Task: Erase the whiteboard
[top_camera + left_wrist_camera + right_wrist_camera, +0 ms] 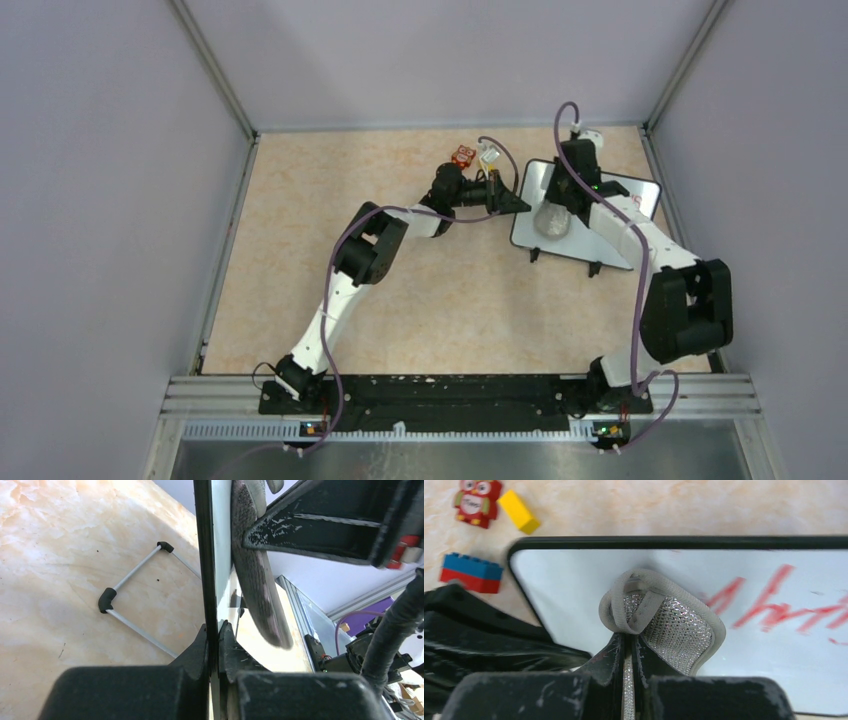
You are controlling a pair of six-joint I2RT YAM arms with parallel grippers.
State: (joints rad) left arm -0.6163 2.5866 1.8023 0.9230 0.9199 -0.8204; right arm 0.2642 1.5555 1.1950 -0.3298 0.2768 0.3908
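The whiteboard (610, 235) stands tilted on its black feet at the back right of the table. Its glossy white face (574, 580) carries red handwriting (774, 610) on the right part. My left gripper (520, 203) is shut on the board's left edge, and the thin black frame (202, 555) runs between its jaws (214, 630). My right gripper (628, 640) is shut on a grey mesh cloth (674, 625). The cloth (551, 222) presses against the board's face just left of the writing.
Small toys lie behind the board's left corner: a red owl figure (474, 500), a yellow block (519, 512) and a blue-and-red brick (471, 572). The board's wire stand (107, 600) rests on the beige tabletop. Grey walls enclose the table.
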